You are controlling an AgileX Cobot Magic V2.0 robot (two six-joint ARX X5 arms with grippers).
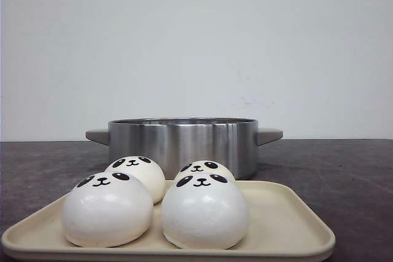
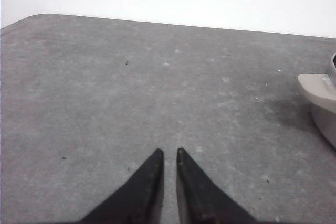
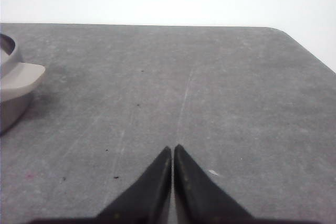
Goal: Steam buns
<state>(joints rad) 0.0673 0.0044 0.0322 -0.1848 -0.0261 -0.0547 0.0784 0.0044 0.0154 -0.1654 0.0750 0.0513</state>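
Four white panda-face buns sit on a beige tray (image 1: 295, 225) at the front of the table: front left bun (image 1: 107, 210), front right bun (image 1: 204, 211), back left bun (image 1: 136, 173), back right bun (image 1: 204, 169). A steel pot (image 1: 182, 142) with grey handles stands behind the tray. Neither gripper shows in the front view. My left gripper (image 2: 168, 153) hangs over bare table, jaws nearly together with a thin gap, empty; the pot's handle (image 2: 317, 88) is at that view's edge. My right gripper (image 3: 172, 148) is shut and empty over bare table; the pot's other handle (image 3: 23, 76) shows beside it.
The dark grey tabletop (image 1: 344, 164) runs to a white wall behind. The table's rounded far corners show in both wrist views.
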